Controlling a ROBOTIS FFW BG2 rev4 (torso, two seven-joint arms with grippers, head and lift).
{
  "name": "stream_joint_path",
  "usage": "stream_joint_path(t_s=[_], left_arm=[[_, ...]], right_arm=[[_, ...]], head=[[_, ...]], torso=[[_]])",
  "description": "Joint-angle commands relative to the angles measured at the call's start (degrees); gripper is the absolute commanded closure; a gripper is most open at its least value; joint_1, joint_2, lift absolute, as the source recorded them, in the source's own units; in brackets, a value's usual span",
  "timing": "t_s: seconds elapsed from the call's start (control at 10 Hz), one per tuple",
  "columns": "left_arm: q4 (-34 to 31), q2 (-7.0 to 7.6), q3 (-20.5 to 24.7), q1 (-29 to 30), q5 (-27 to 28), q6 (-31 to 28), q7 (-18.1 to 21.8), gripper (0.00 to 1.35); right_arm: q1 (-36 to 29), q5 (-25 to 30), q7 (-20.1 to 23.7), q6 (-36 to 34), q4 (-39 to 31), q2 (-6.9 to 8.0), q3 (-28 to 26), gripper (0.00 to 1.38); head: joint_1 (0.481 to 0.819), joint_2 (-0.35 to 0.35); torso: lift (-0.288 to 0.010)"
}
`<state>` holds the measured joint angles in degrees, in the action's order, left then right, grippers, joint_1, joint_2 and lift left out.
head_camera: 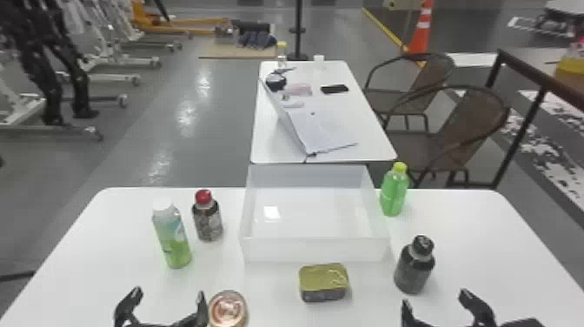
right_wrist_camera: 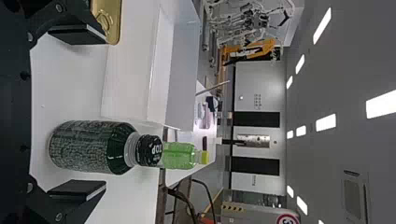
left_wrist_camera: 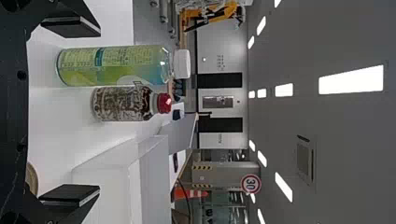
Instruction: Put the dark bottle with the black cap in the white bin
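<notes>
"How is the claw held?"

"The black, flat-fingered right gripper [head_camera: 436, 300] is held with its fingers apart, clamped on nothing. A gap for a round body seems to be intended. The matching left gripper [head_camera: 168, 295] is also spread and empty, over the near left part of the white tabletop [head_camera: 491, 243]."

"And the bottle?"

"The stout dark bottle with the black cap [head_camera: 413, 267] is found upright just beyond the right gripper, between the bin's near right corner and the tabletop's right edge. Its side is left exposed, so an upright grasp should be possible."

"Where must it be taken?"

"Into the rectangular white plastic bin [head_camera: 315, 250], set at the middle of the far edge. Its walls must be cleared by a lift."

"Is anything in the way?"

"The green bottle with the yellow cap [head_camera: 393, 195] is placed beside the bin's right wall and could be knocked by a wide swing. The flat gold-lidded tin [head_camera: 323, 280] is set before the near wall; it is best kept clear of."
</notes>
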<state>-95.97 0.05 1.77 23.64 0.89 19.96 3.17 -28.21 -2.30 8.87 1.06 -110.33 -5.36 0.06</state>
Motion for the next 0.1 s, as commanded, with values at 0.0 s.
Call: stream_joint_path(t_s=[0.0], left_arm=[[0.1,-0.20,0.2,0.1,0.0,0.1,0.0,0.12]], right_arm=[[0.1,-0.2,-0.1,0.0,0.1,0.00,-0.1,0.19]], head=[[0.549,0.000]], torso=[[-0.100]])
